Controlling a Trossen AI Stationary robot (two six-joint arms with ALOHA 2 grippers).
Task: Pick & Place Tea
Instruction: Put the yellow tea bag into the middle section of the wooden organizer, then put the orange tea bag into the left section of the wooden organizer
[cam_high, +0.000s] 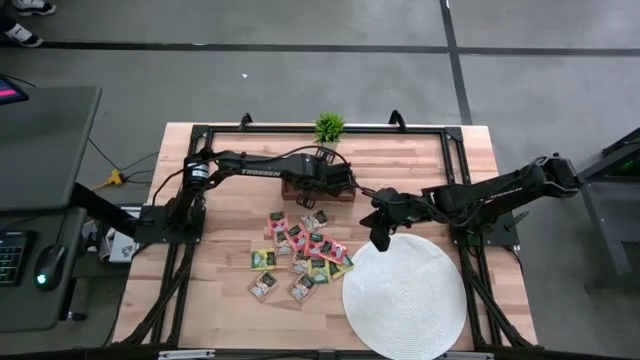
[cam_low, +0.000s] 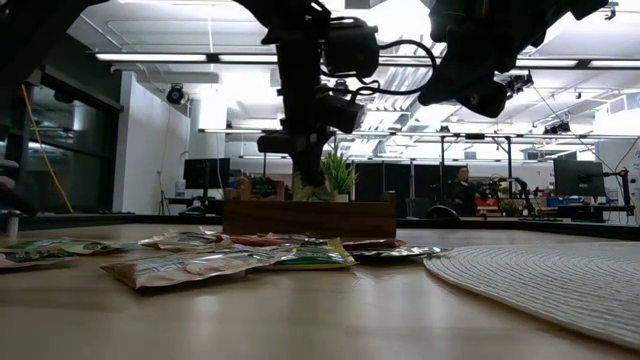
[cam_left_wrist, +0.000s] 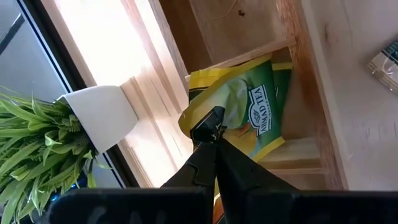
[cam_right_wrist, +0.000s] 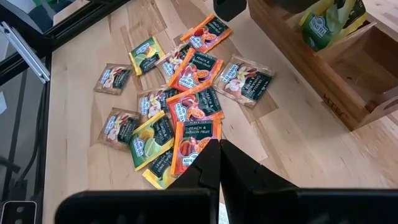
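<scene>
Placing step in hand. Left end effector (cam_left_wrist: 211, 127) is clenched on a yellow-green packet (cam_left_wrist: 252, 106), holding it by one corner over an open compartment of the wooden box (cam_high: 318, 190). In the high view the box sits at 12 o'clock from the packet pile, just below the potted plant (cam_high: 329, 127). In the left wrist view the packet hangs tilted, partly inside the compartment walls; I can't tell whether its lower edge touches the box floor.

Right end effector (cam_high: 381, 238) is clenched and empty, hovering at the 11 o'clock rim of the white mat (cam_high: 405, 295), roughly 3 o'clock from the pile. Waiting, by the look of it.

The rest of the tea, the packet pile (cam_high: 298, 255), lies loose on the table (cam_high: 225, 300) in front of the box, left of the mat, with packets overlapping. Pink-red, yellow and green mix.

Judgement: most of the job is left, going by the pile size.

Next move calls for: lower a touch so the packet clears the divider, release, lift straight out. Risk: the foil snags on the compartment wall or clings to the fingers on retract. After that, pick an outlying packet at the pile edge, since overlapping ones invite double grabs.
</scene>
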